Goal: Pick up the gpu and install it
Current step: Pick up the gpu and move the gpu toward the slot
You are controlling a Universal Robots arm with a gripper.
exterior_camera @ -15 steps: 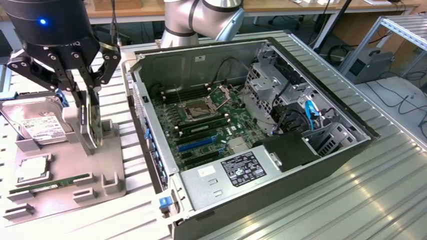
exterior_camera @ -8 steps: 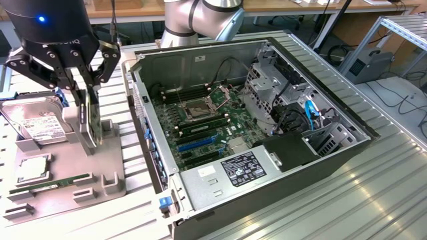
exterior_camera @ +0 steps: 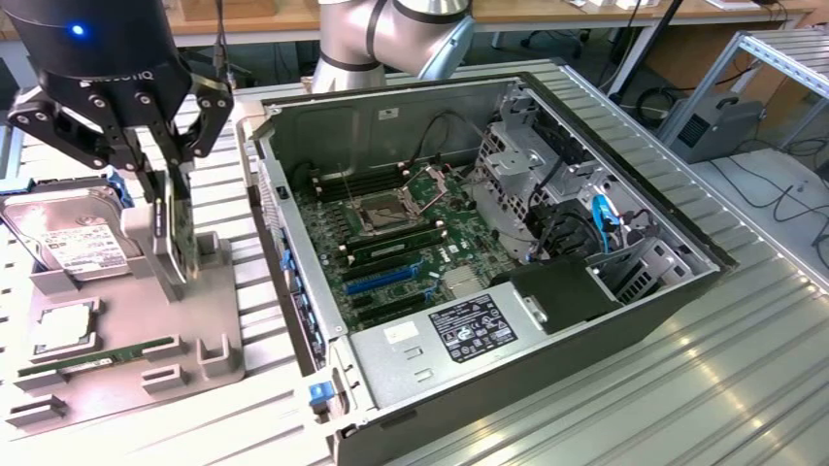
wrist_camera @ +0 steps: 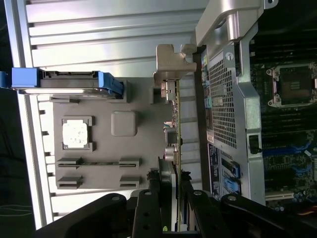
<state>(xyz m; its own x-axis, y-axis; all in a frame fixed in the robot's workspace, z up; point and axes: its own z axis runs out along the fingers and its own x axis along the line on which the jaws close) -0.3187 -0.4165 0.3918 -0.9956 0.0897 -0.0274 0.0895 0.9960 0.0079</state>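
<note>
The gpu (exterior_camera: pixel 175 248) is a thin dark card standing on edge over the grey holder tray (exterior_camera: pixel 227 325) at the exterior view's left. My gripper (exterior_camera: pixel 169 199) comes down from above, one finger on each flat face, shut on the card. The card's lower edge is at the tray's upright holder; I cannot tell whether it has lifted clear. In the wrist view the gpu (wrist_camera: pixel 175 124) appears edge-on, with its silvery end bracket (wrist_camera: pixel 171 64) at the far end. My gripper (wrist_camera: pixel 173 181) clamps the card's near end.
The open computer case (exterior_camera: pixel 674 291) lies at the exterior view's right, its motherboard with blue slots (exterior_camera: pixel 382 280) facing up. On the tray sit a hard drive (exterior_camera: pixel 78 243), a processor chip (exterior_camera: pixel 62 328) and a green memory stick (exterior_camera: pixel 97 357). The case wall (wrist_camera: pixel 223 99) is close beside the card.
</note>
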